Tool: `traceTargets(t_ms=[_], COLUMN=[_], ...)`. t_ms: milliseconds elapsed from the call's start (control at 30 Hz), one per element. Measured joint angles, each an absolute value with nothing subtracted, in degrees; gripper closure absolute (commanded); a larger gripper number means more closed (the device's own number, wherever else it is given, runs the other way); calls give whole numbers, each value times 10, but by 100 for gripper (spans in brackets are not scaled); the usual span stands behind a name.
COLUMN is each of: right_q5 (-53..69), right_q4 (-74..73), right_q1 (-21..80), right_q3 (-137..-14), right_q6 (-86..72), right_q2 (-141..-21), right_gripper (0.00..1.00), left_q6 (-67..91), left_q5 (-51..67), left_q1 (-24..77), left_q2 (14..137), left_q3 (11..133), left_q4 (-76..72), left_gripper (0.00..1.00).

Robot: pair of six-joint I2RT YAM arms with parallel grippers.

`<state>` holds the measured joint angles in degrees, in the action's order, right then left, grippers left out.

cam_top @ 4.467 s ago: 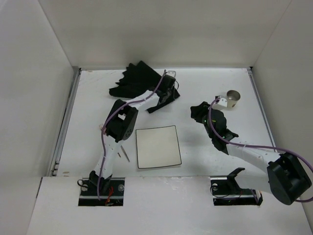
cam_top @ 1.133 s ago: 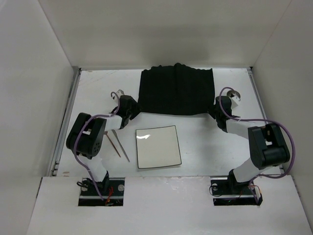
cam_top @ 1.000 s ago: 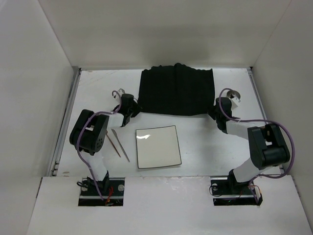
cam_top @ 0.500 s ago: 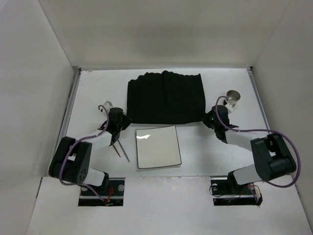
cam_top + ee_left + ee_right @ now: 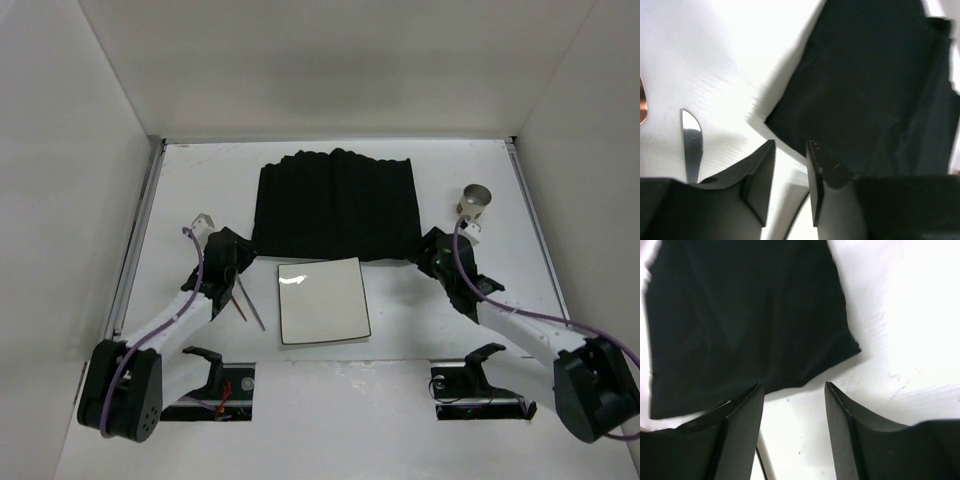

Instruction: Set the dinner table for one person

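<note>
The black cloth mat (image 5: pixel 335 205) lies spread flat at the back middle of the white dinner table (image 5: pixel 185 180). Its near edge reaches the far edge of the square white plate (image 5: pixel 322 300). My left gripper (image 5: pixel 243 258) sits just off the mat's near left corner (image 5: pixel 790 112). Its jaws are a little apart, with bare table between them (image 5: pixel 790 150). My right gripper (image 5: pixel 431 247) is open and empty just short of the mat's near right corner (image 5: pixel 840 347), over bare table (image 5: pixel 792 390).
A knife (image 5: pixel 253 306) and a copper-coloured utensil (image 5: pixel 236 300) lie left of the plate. The knife tip shows in the left wrist view (image 5: pixel 691 147). A metal cup (image 5: pixel 475 198) stands at the right. White walls enclose the table on three sides.
Both grippers drew the spread mat toward the near side. They then let go of its corners and backed off a little.
</note>
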<state>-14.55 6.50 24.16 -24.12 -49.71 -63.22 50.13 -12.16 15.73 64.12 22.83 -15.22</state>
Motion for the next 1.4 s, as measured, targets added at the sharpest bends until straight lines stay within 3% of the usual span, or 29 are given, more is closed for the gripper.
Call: traceTargets(t_ms=[133, 300, 400, 500, 600, 700, 800, 933, 1067, 1267, 1400], right_q5=[-185, -197, -197, -188, -168, -151, -144, -144, -146, -155, -166], right_q4=[41, 20, 23, 45, 81, 114, 124, 134, 167, 161, 122], right_q1=[235, 230, 269, 320, 349, 347, 336, 331, 331, 331, 336], right_q3=[-244, -278, -305, -334, -361, -382, -392, -373, -339, -324, -334], right_q6=[-480, -460, -452, -441, -435, -437, -446, -476, -505, -510, -492], right_q2=[-562, -602, -634, -673, -731, -808, -875, -902, -897, -864, -817], right_gripper=[36, 64, 64, 60, 62, 73, 87, 88, 87, 73, 71], left_q6=[492, 476, 464, 454, 446, 441, 440, 446, 457, 463, 462], left_q5=[-148, -175, -179, -176, -170, -165, -151, -127, -116, -116, -116], left_q1=[180, 231, 261, 287, 303, 304, 293, 265, 252, 265, 278], left_q2=[573, 616, 698, 780, 844, 898, 938, 954, 936, 884, 840], left_q3=[232, 285, 345, 390, 414, 435, 453, 447, 410, 360, 359], left_q4=[-129, -107, -108, -124, -132, -134, -136, -147, -181, -181, -140], left_gripper=[58, 53, 53, 54, 54, 57, 70, 78, 78, 77, 75])
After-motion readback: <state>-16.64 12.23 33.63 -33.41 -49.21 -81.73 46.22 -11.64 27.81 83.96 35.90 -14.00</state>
